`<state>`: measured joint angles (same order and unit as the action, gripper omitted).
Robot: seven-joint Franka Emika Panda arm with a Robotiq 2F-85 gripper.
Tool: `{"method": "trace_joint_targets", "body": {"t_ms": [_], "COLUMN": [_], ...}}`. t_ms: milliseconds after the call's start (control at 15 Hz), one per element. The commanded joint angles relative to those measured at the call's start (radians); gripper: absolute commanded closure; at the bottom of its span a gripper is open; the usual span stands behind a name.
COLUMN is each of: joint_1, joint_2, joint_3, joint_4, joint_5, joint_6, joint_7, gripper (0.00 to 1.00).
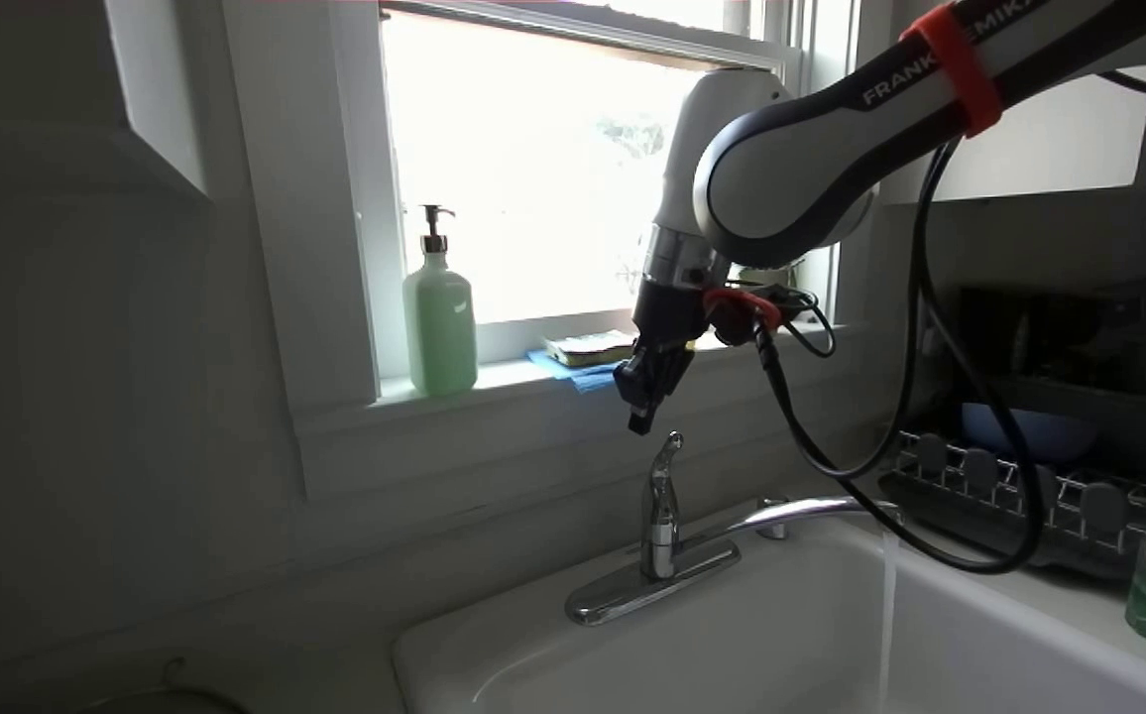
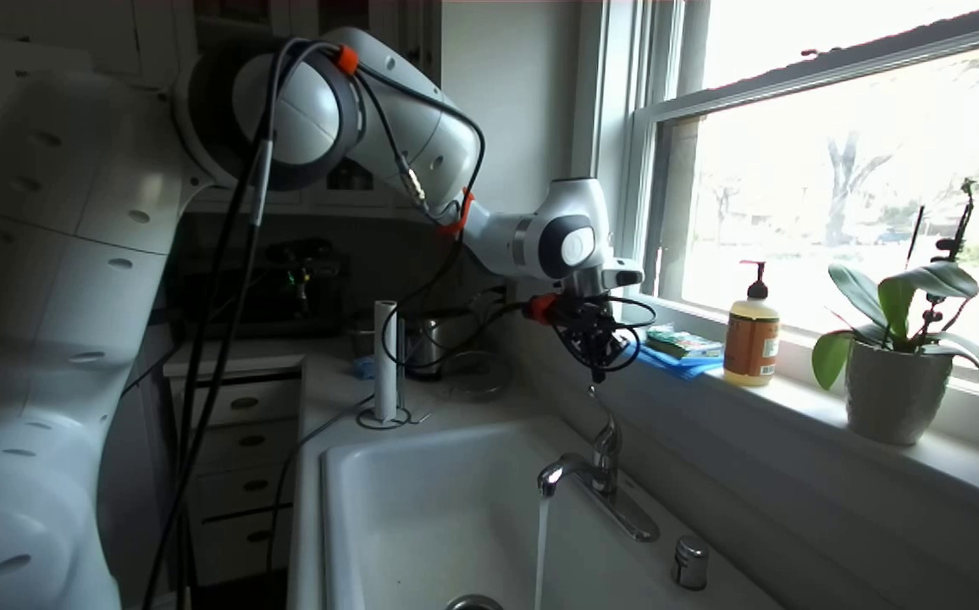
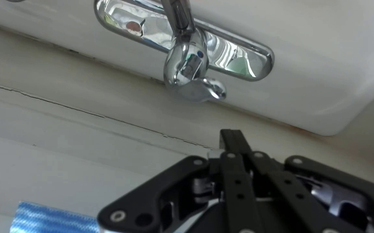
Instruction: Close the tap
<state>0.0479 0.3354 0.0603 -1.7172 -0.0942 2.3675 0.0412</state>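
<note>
The chrome tap stands on the sink's back ledge in both exterior views [image 1: 662,540] [image 2: 607,453]. Its lever handle [image 1: 664,476] points up, and a stream of water [image 2: 542,542] runs from the spout [image 2: 564,468] into the sink. In the wrist view the tap [image 3: 187,61] is seen from above, with the lever tip at its lower right. My gripper [image 1: 640,426] [image 2: 598,375] is just above the lever's top and does not appear to touch it. In the wrist view the gripper's fingertips [image 3: 234,134] are pressed together with nothing between them.
A wall and window sill stand close behind the tap. The sill holds a green pump bottle [image 1: 442,322], a blue cloth [image 2: 683,363], an orange-labelled bottle [image 2: 751,339] and a potted orchid [image 2: 898,385]. A dish rack [image 1: 1049,501] stands beside the white sink [image 2: 341,474].
</note>
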Motion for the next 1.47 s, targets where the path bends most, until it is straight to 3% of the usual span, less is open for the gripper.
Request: {"method": "trace_joint_targets", "body": {"t_ms": [0,867,1400], "joint_1": [0.026,0.021,0.016], "joint_2": [0.002,0.017,0.027], "joint_3": [-0.035,-0.031,-0.024], "joint_4": [0.014,0.004,0.012], "joint_5": [-0.051,-0.041,-0.025], "joint_6": [-0.019,-0.191,-0.19], "joint_7": [0.033,0.001,-0.017], "gripper": [1.0,1.0,1.0]}}
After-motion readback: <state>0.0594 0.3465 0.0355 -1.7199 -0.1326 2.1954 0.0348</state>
